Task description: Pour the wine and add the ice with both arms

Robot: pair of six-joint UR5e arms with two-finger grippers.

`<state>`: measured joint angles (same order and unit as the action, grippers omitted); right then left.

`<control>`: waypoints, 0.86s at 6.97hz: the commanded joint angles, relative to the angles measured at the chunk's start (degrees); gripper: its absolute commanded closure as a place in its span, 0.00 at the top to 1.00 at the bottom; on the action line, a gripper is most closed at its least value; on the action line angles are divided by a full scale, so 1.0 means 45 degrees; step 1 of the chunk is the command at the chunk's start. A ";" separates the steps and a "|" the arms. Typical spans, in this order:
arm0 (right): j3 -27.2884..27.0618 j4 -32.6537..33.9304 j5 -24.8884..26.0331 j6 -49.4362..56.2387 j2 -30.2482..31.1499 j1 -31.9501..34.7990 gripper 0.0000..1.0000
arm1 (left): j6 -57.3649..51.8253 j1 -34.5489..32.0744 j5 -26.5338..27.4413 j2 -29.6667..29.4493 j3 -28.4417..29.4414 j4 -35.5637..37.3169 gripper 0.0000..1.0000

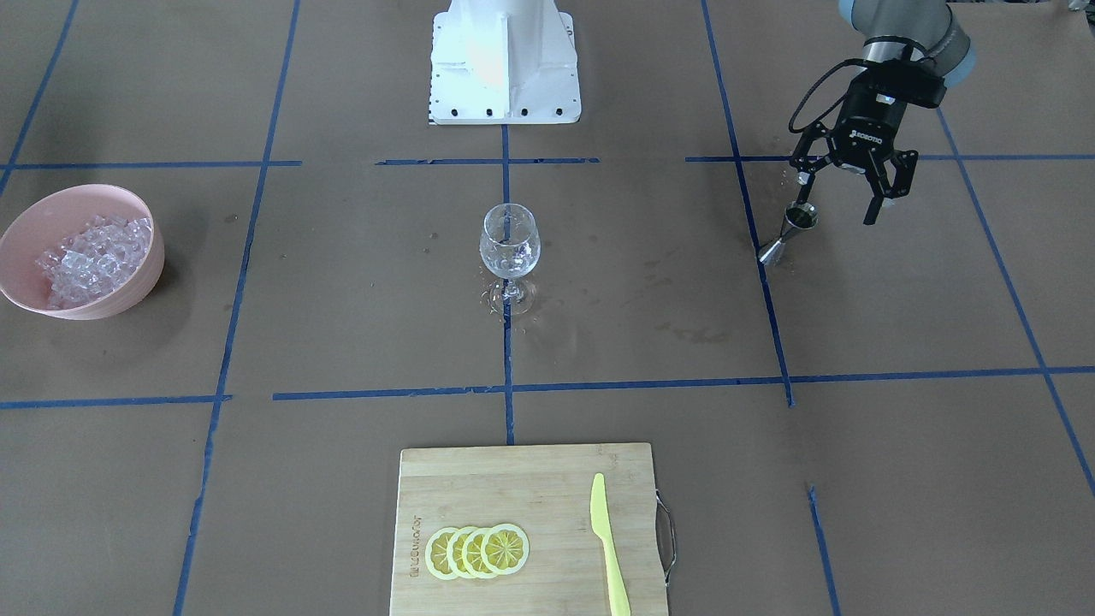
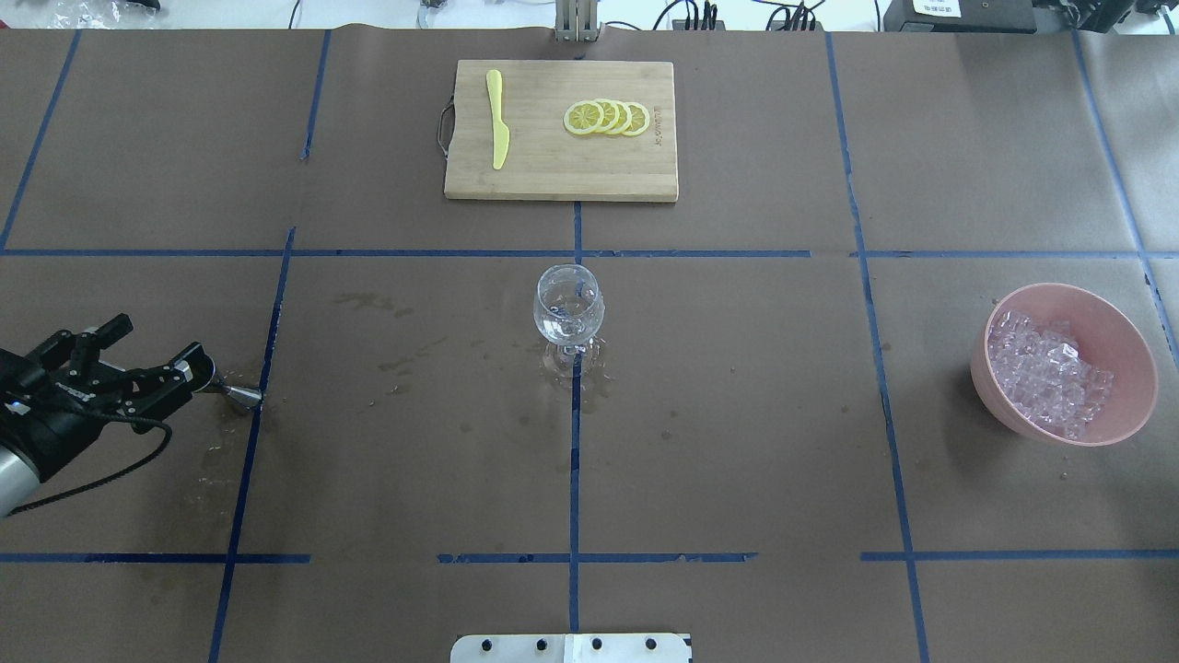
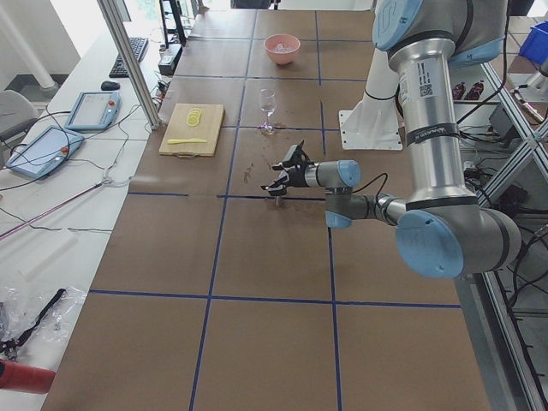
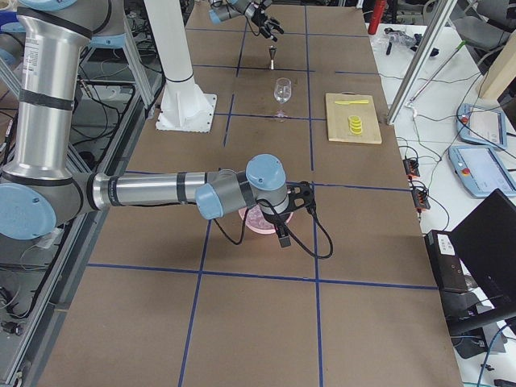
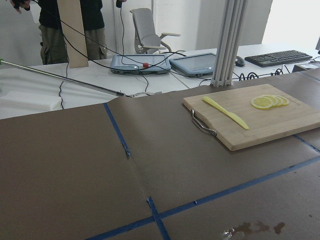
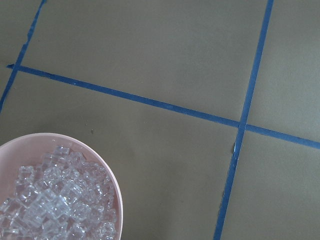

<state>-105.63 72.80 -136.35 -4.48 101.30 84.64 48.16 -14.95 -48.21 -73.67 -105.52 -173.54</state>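
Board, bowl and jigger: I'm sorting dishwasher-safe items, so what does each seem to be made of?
Board: likely bamboo, matte, pale tan with visible grain.
Bowl: probably plastic, opaque pink with a dull, even sheen; ceramic can't be ruled out.
Jigger: looks like polished steel, silvery grey with bright glints.

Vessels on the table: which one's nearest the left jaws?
The small metal jigger, close by the open left jaws. The wine glass stands mid-table, and the pink bowl of ice sits at the opposite end.
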 commanded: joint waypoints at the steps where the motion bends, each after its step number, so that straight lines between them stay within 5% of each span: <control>1: 0.0036 0.0014 0.0007 0.0000 -0.0012 0.0000 1.00 | 0.0312 0.1813 0.2521 -0.0210 0.0536 0.0049 1.00; 6: 0.0114 0.0014 0.0007 0.0020 -0.0032 0.0000 1.00 | 0.0933 0.1975 0.2647 -0.1672 0.2895 -0.0009 0.99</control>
<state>-105.17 72.86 -136.32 -4.40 101.19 84.64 50.74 -6.15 -36.39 -79.07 -95.95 -173.42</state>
